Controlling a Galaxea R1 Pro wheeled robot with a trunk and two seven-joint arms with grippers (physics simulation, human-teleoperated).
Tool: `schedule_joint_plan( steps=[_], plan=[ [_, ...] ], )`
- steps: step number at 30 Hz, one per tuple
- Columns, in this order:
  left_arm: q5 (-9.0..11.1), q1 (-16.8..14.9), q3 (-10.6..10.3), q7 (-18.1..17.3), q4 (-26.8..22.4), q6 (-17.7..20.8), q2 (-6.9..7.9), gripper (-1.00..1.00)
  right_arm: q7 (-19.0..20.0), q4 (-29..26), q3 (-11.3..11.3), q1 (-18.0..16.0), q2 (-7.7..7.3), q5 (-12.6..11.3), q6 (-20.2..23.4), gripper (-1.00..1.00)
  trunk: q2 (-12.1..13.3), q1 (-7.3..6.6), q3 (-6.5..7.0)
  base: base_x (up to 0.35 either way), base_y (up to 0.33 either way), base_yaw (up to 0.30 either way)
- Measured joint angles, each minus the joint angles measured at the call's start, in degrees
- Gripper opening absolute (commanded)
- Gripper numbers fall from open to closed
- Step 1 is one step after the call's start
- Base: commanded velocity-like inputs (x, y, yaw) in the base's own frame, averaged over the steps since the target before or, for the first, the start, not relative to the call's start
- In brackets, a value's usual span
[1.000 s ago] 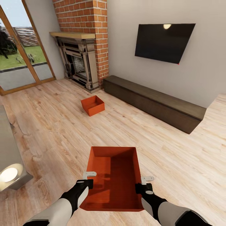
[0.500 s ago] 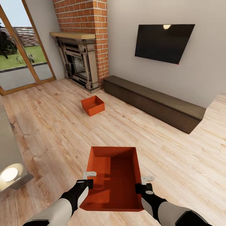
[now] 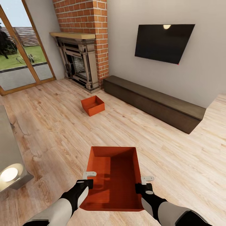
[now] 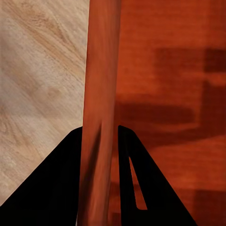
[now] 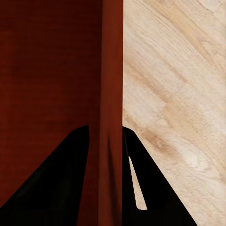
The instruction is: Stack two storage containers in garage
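Both claws clamp container, lengthwise ahead.

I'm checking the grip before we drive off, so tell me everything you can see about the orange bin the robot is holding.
The near storage container is an orange-red, open-topped rectangular bin with thin straight walls and a flat bottom, looking like painted or stained wood, and empty. It sits level, long axis pointing away from the robot, over the light wood floor. The left hand pinches its left wall and the right hand its right wall, one finger inside and one outside each. Whether it rests on the floor cannot be told.
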Motion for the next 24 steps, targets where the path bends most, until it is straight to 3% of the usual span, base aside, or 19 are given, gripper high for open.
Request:
schedule_joint_plan(
  steps=[24],
  plan=[
    [0.2, 0.0, 0.0, 0.0, 0.1, -0.5, 0.0, -1.0, -0.1, 0.0, -0.1, 0.0, 0.0, 0.2, -0.3, -1.0, 0.0, 0.0, 0.02, 0.0, 0.0, 0.0]
  ],
)
